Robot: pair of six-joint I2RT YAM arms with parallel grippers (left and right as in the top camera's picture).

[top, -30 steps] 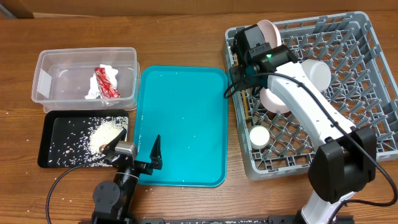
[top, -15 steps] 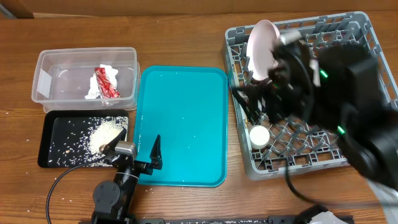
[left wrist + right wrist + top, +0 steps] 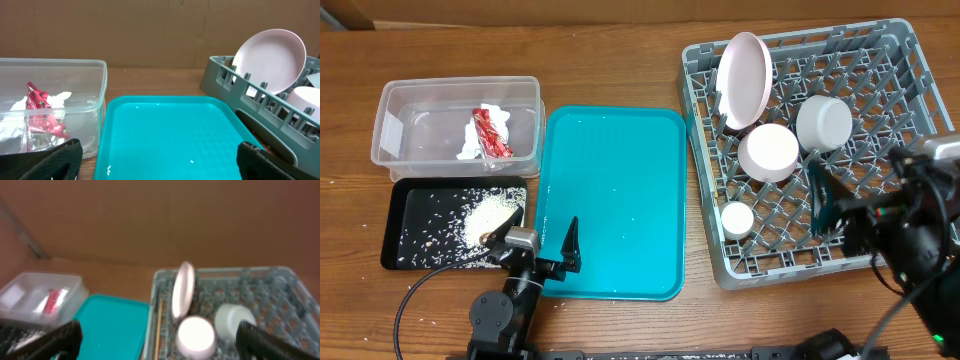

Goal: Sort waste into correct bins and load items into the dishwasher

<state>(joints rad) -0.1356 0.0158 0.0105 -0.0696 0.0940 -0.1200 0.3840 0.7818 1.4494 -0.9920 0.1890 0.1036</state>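
Observation:
The dishwasher rack [image 3: 890, 70] holds a pale pink plate [image 3: 743, 68] standing on edge, two bowls [image 3: 768, 152] [image 3: 823, 122] and a small cup [image 3: 736, 218]. Thin chopsticks [image 3: 158, 325] lie along the rack's left wall. My right gripper [image 3: 160, 347] hangs open and empty over the rack's front right; one of its fingers [image 3: 817, 205] shows from overhead. The clear tub [image 3: 400, 110] contains the red foil wrapper [image 3: 490, 130] with tissue. Rice [image 3: 490, 215] lies in the black tray [image 3: 415, 205]. My left gripper [image 3: 540, 242] is open and empty at the teal tray's near edge.
The teal serving tray [image 3: 610, 190] sits between the bins and the rack, with a few rice grains [image 3: 191, 161] on it. In the left wrist view the tub [image 3: 102, 100] is to the left and the rack wall [image 3: 260, 97] to the right. Brown cardboard backs the table.
My right gripper opened and let go of the plate, which now stands in the rack's back left. The right arm swung back to the rack's front right. The left arm stayed put.

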